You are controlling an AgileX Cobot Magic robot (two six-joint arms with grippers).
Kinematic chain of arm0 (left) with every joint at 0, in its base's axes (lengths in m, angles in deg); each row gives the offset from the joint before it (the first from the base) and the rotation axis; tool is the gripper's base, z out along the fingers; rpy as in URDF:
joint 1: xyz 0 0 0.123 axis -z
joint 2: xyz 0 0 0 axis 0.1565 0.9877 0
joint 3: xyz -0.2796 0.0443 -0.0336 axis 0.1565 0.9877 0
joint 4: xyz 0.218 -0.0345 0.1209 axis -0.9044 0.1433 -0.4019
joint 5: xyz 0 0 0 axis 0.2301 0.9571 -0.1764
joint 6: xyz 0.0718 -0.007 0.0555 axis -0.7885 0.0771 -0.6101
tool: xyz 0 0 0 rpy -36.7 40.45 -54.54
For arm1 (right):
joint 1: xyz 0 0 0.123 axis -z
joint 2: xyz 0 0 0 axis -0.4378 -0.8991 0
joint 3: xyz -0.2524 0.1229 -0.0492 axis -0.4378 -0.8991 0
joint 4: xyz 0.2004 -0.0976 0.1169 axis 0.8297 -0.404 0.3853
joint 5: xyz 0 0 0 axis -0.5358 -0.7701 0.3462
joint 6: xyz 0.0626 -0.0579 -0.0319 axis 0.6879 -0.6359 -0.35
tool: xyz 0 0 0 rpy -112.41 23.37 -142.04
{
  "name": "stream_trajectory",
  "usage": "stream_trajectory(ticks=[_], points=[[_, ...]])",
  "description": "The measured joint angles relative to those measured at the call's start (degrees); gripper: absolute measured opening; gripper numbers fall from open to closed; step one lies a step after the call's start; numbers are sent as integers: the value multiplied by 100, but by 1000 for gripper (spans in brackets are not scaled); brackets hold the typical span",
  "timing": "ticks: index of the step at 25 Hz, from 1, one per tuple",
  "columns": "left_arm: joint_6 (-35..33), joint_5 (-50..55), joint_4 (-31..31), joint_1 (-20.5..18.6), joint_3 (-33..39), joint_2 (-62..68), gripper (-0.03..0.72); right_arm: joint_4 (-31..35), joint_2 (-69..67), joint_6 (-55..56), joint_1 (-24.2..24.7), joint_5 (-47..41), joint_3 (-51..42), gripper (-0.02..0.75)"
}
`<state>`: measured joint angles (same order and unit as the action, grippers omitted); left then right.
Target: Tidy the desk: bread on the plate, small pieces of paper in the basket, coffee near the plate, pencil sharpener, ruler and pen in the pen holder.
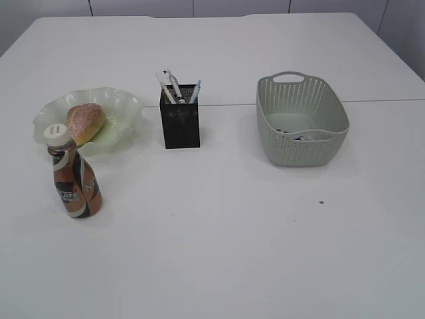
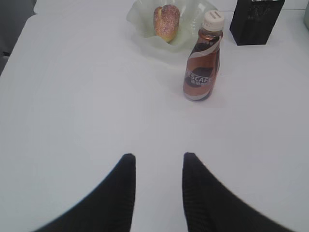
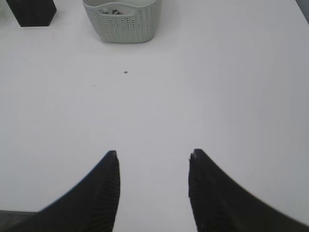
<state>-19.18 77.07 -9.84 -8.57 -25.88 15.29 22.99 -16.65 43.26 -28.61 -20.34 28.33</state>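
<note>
The bread (image 1: 85, 121) lies on the wavy green plate (image 1: 126, 106) at the left of the desk (image 1: 219, 232). In front of the plate stands the coffee (image 1: 74, 174) bottle, upright. The black mesh pen holder (image 1: 180, 117) in the middle holds a pen (image 1: 174, 84) and other sticks; ruler and pencil sharpener cannot be made out. The basket (image 1: 302, 123) at the right has small pieces of paper (image 1: 292, 133) on its floor. My left gripper (image 2: 156, 157) is open over bare desk, short of the coffee (image 2: 203, 60). My right gripper (image 3: 153, 153) is open and empty, well short of the basket (image 3: 121, 19).
A tiny dark speck (image 1: 321, 203) lies on the desk in front of the basket. A thin seam (image 1: 392, 101) crosses the tabletop behind the objects. Neither arm shows in the exterior view.
</note>
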Motion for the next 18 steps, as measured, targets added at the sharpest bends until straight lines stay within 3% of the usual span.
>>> stream_trajectory(ticks=[18], points=[[-136, 0, 209, -43, 0, 0, 243, 115, 0, -202, 69, 0, 0, 345]])
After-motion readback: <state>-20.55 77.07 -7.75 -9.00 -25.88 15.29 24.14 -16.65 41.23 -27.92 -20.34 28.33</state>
